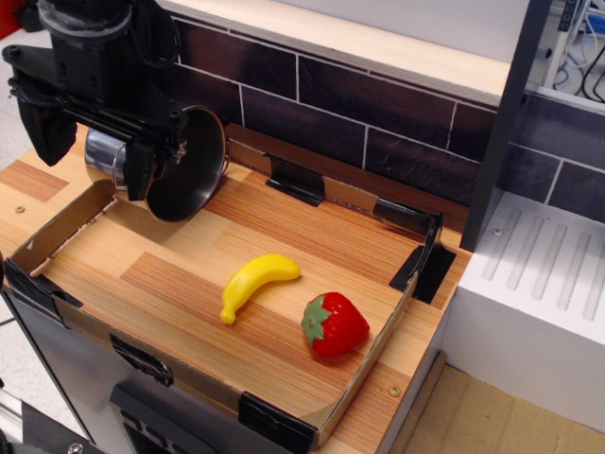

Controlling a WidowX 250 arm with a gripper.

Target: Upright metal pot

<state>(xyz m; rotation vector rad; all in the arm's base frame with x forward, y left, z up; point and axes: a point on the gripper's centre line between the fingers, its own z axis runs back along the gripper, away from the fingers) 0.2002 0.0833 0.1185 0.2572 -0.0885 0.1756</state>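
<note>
The metal pot (184, 175) lies on its side at the back left of the wooden tray (312, 241). Its dark opening faces right and toward the front, and its lower rim rests on the wood. A thin wire handle shows at the rim. My black gripper (92, 149) hangs over the pot's closed end. One finger (45, 128) stands left of the pot and the other finger (139, 170) is in front of its steel wall. The fingers are wide apart and I see no clamping on the pot.
A yellow toy banana (253, 281) and a red toy strawberry (333, 323) lie near the tray's front middle. Low cardboard walls with black corner clips edge the tray. A dark tiled wall runs behind, and a white ribbed sink unit (544, 284) stands at the right.
</note>
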